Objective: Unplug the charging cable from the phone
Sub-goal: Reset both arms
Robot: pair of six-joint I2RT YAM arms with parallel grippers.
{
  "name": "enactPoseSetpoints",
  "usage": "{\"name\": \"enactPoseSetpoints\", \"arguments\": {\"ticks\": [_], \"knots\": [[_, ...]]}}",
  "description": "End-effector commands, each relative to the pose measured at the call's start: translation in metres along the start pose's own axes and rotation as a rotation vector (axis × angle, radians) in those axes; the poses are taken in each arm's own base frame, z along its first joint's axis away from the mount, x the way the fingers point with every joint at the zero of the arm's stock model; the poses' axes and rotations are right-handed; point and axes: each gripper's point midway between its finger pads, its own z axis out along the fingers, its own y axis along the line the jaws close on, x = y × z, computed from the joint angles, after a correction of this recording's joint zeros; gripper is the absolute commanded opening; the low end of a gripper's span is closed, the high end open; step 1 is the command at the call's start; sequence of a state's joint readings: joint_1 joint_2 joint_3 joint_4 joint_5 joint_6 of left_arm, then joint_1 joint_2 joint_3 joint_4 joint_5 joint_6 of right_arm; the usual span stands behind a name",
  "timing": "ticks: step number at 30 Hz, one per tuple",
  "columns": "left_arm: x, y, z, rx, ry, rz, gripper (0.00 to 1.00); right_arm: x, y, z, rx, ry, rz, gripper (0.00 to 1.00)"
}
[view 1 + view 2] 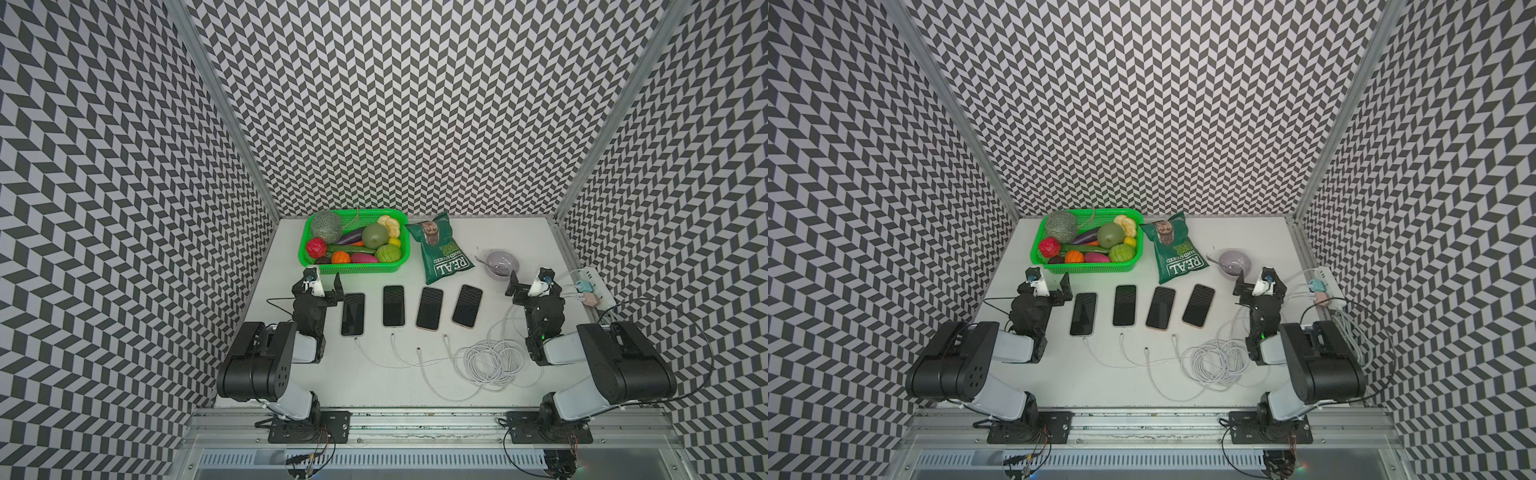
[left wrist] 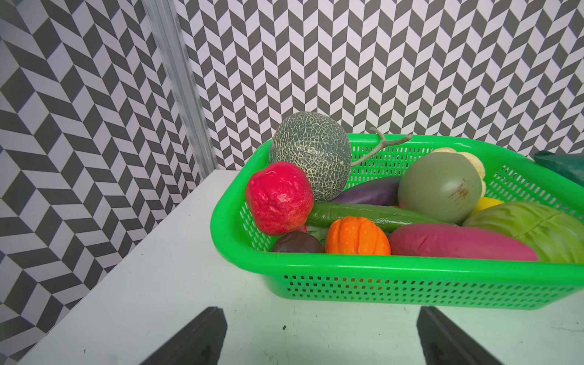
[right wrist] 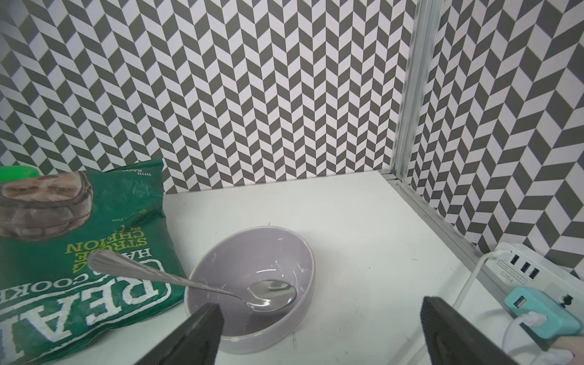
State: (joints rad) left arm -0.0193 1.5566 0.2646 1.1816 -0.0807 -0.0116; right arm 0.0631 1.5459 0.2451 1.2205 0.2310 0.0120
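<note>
Black phones (image 1: 353,313), four; white cables (image 1: 490,361), four (leftmost plugged in); left fingers (image 2: 202,335), right fingers (image 3: 196,331) apart.

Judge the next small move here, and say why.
Probably bring the left gripper to the plug at the near end of the leftmost phone. Only that plug looks inserted, the other three cable ends lie loose, and the left gripper, open and empty, is nearest.

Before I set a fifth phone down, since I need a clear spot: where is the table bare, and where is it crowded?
Bare: the far corner behind the bowl and beside the chip bag; the near edge between the left arm and the cable coil. Crowded: the row of phones, the coil, the power strip.
</note>
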Motion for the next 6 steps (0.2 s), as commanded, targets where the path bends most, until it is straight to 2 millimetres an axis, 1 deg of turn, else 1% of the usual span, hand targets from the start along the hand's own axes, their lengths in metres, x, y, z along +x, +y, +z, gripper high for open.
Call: {"name": "enactPoseSetpoints", "arguments": {"ticks": [1, 6], "knots": [[-0.0104, -0.0019, -0.0010, 0.009, -0.040, 0.012, 1.00, -0.0140, 0.0056, 0.0016, -0.023, -0.042, 0.016, 1.00], [-0.0088, -0.0021, 0.0013, 0.014, -0.030, 0.011, 1.00, -0.0127, 0.0068, 0.0031, -0.027, -0.031, 0.013, 1.00]]}}
